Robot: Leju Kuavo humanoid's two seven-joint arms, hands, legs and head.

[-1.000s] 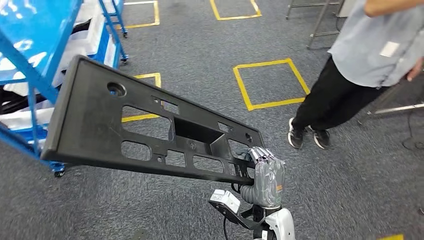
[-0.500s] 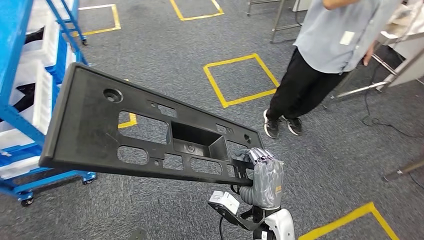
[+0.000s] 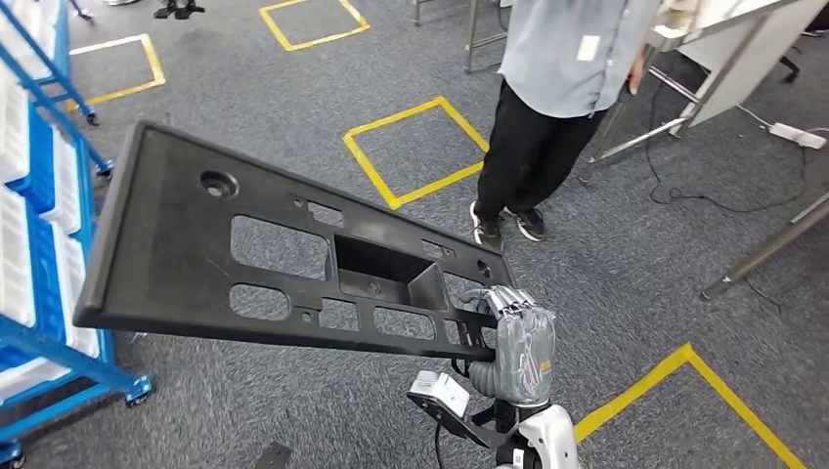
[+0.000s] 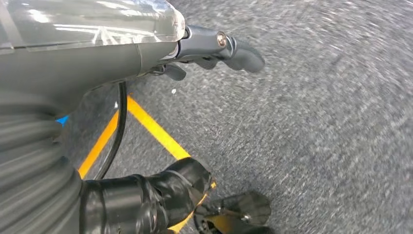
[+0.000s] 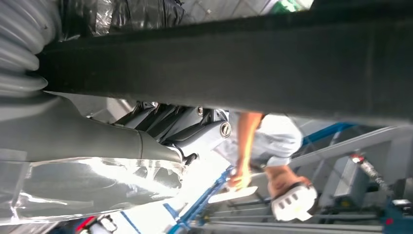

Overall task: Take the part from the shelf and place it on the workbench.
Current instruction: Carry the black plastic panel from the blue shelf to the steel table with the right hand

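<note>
While the right hand (image 3: 513, 337) is clasping the near end of the part (image 3: 186, 249), the head view is showing that long black perforated panel jutting out from the hand toward 10 o'clock, raised off the grey carpet (image 3: 293, 88). Gripped at one end only, the panel is cantilevering away from the hand, which is probably why it is riding tilted. The blue shelf (image 3: 44, 225) is standing at 9 o'clock, behind the panel's far end, so the part is already off it. A person (image 3: 562, 78) is standing at 1 o'clock, beside a metal table frame (image 3: 723, 68) that may be the workbench. Yellow floor squares (image 3: 415, 151) are lying between.

In the left wrist view, the left hand (image 4: 204, 46) is hanging over the carpet and a yellow line (image 4: 151, 129), holding nothing; whether its fingers are spread or curled I cannot tell.

In the right wrist view, the dark fingers (image 5: 165, 122) are wrapping against the part's black edge (image 5: 243, 63), which is crossing the frame, with the person's arm beyond.
</note>
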